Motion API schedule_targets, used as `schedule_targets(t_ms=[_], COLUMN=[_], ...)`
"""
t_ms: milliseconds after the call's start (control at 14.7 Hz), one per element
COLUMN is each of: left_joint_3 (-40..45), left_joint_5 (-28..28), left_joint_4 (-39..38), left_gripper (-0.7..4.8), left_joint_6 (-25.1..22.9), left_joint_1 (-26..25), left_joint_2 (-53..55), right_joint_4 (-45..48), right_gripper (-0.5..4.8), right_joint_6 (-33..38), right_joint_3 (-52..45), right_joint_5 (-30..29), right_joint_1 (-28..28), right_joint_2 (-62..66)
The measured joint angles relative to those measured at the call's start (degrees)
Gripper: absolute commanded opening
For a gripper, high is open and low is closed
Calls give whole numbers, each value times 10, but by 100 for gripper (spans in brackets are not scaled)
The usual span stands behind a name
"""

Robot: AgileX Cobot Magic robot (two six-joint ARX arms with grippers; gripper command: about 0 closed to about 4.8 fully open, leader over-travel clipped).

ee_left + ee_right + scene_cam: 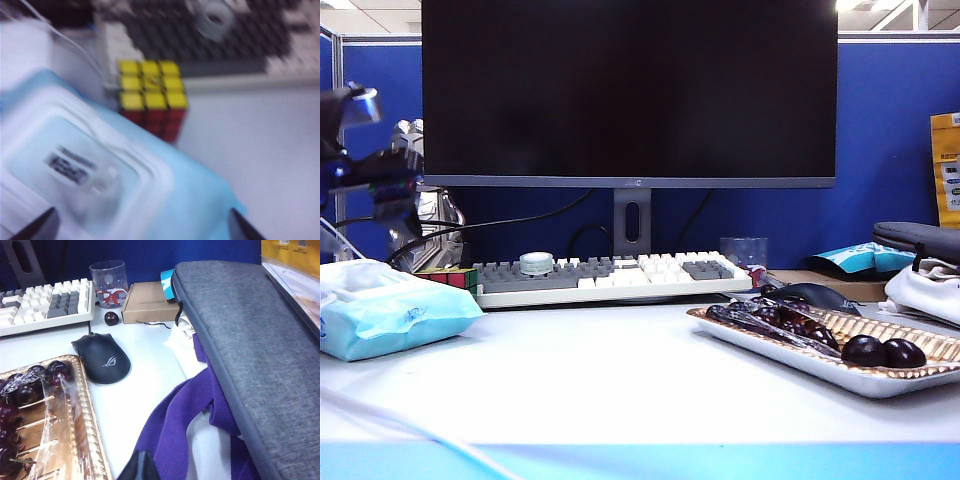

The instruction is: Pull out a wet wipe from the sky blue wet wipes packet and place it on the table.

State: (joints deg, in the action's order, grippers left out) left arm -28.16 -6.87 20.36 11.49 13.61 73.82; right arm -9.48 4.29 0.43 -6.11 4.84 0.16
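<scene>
The sky blue wet wipes packet (390, 315) lies on the white table (620, 370) at the far left. Its white top with a clear flap and a small label (75, 167) shows at the lower left of the blurred left wrist view. My left gripper (142, 227) hangs just above the packet, open wide, its dark fingertips (42, 226) on either side of the top and nothing between them. The left arm (365, 165) shows at the exterior view's left edge. No wet wipe shows. My right gripper (142, 469) is shut and empty, low over a purple cloth (170, 425) at the far right.
A Rubik's cube (152, 95) stands right behind the packet, in front of the keyboard (610, 275). A gold-rimmed tray (920, 380) of dark fruit sits right of centre. A black mouse (102, 357), a glass (108, 282), a cardboard box (147, 302) and a grey case (250, 340) crowd the right. A thin cable (400, 425) crosses the front left.
</scene>
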Motion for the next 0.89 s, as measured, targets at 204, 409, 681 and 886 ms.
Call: schedule_targets(t_ms=[204, 409, 681, 886], left_joint_3=[-6, -6, -13, -53], left_joint_5=[-37, -42, -43, -43], left_joint_4=[0, 3, 49, 52], left_gripper=[263, 241, 241, 241], left_joint_6=[8, 10, 10, 10], left_joint_1=[0, 0, 0, 0], left_joint_2=[12, 44, 80, 119], right_joint_4=[0, 0, 0, 0], right_gripper=[-1, -1, -1, -1], right_joint_6=[0, 0, 0, 0], right_joint_3=[0, 0, 0, 0], right_joint_5=[0, 0, 0, 0], right_joint_1=[0, 0, 0, 0], right_joint_2=[0, 0, 0, 0])
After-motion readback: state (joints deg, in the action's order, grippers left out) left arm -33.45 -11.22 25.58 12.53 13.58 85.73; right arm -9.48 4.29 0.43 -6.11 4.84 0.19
